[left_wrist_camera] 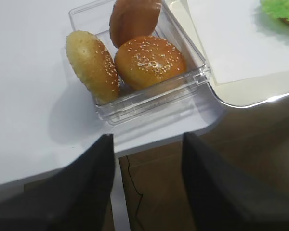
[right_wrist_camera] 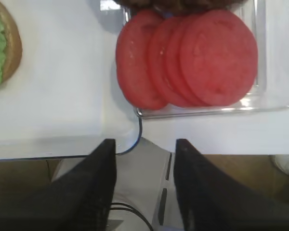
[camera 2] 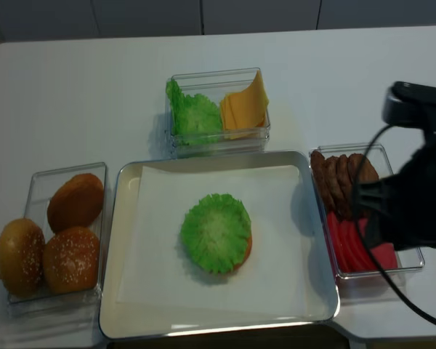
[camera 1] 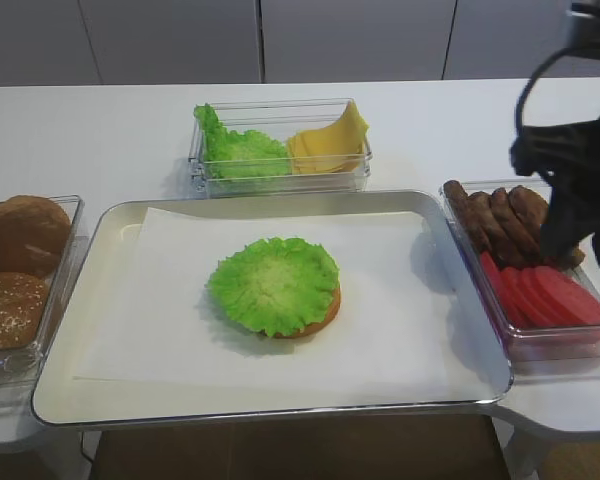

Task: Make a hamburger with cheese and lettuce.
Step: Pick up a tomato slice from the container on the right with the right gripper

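- One low round hamburger (camera 1: 280, 288) is seen near the middle of the white paper sheet (camera 1: 400, 330) on the silver metal tray (camera 1: 70, 400); a golden-tan bun base is topped by a ruffled green leaf that spreads wider than the bun.
- More bright green frilly lettuce (camera 1: 238, 150) is piled in the left half of a clear plastic box (camera 1: 280, 180) behind the tray, and the pale yellow-orange cheese (camera 1: 330, 143) slices are leaned in its right half; their number cannot be counted.
- Three brown buns, two showing sesame seeds (camera 2: 73, 258), are held in a clear box left of the tray.
- Four round red tomato slices (right_wrist_camera: 192, 57) are overlapped in the clear box right of the tray, with dark brown meat patties (camera 2: 341, 178) behind them.
- The right end effector (right_wrist_camera: 144, 149) is hung above the desk (camera 1: 100, 130) edge near the tomatoes, fingers spread and empty.
- The left end effector (left_wrist_camera: 147, 144) is likewise spread and empty, near the bun box.
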{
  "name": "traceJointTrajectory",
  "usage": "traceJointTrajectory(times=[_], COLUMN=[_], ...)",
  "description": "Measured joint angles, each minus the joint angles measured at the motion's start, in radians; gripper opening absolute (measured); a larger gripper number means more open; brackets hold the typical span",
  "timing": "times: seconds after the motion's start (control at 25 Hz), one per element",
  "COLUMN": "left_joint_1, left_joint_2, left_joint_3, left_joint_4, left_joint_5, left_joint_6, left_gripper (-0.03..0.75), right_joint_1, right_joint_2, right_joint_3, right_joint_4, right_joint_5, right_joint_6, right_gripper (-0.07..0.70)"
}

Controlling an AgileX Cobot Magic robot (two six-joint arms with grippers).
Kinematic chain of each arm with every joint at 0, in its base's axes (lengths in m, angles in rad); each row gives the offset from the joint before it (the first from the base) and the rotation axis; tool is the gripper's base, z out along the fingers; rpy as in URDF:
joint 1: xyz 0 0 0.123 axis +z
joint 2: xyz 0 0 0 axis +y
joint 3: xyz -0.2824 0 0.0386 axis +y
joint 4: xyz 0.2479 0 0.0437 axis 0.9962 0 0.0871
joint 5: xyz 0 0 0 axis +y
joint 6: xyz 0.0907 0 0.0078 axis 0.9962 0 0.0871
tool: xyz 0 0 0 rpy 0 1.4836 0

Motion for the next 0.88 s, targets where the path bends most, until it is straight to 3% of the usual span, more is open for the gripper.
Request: traceJointTrajectory(times=[0.28,0.52,0.88], left_joint_1=[0.000,0.000,0.000], left_joint_2=[0.000,0.000,0.000], left_joint_3=[0.000,0.000,0.000], left_joint_4=[0.000,0.000,0.000], left_joint_5=[0.000,0.000,0.000], left_joint_6=[0.000,0.000,0.001], left_gripper=[0.342,0.342,0.342], right_joint_1=[0.076,0.078,0.078], right_joint_2=[0.189,0.256,0.317], right_joint_3=[-0.091,-0.117,-0.117], right_joint_4=[-0.063,-0.079,-0.086], right_joint_5=[-0.008,-0.015,-0.069], right_joint_6=[0.076,0.092,0.092], right_gripper=[0.319,0.319,0.320])
